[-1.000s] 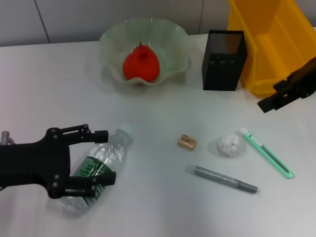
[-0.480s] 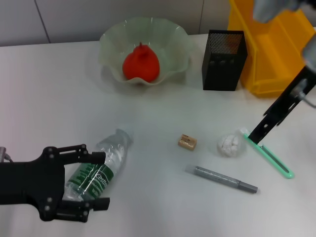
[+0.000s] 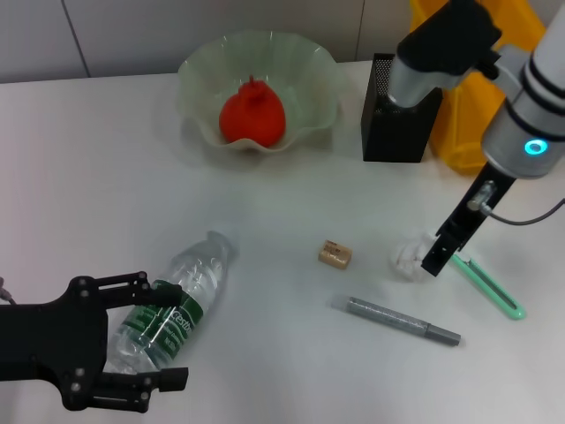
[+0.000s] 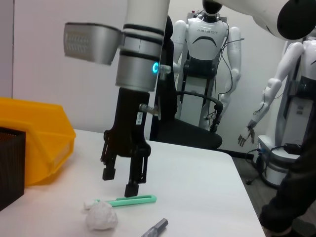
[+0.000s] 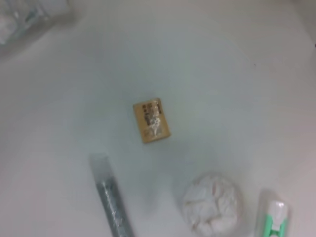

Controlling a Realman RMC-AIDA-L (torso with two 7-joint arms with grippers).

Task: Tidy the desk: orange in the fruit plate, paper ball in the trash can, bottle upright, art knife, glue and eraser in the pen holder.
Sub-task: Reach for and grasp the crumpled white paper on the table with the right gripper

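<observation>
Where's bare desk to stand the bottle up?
Bare desk lies left of the fruit plate, and between it and the bottle. The middle strip between plate and eraser is also free. It is crowded on the right: paper ball, art knife, glue, right gripper.

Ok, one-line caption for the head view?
Right pincer hangs open above the paper ball; left pincer straddles the lying bottle.
</observation>
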